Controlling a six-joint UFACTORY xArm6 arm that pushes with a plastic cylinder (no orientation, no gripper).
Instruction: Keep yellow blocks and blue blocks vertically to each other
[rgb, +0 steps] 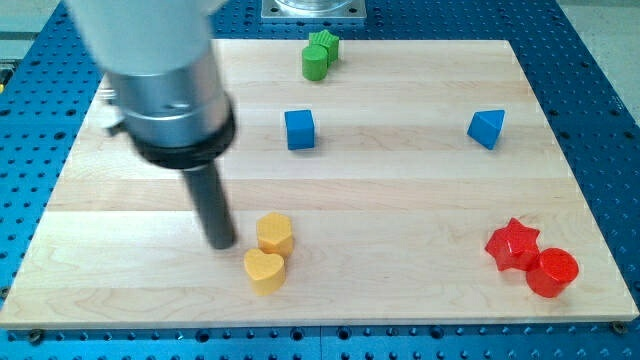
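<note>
My tip (222, 243) is being held on the board (400, 220), just left of the yellow hexagon (274, 233); no claw is fitted. The yellow heart (265, 270) is touching that hexagon from below. The blue cube (299, 129) is sitting well above them, the blue wedge (487, 128) far toward the view's right.

My tip (222, 243) beside yellow hexagon block (274, 233)
</note>
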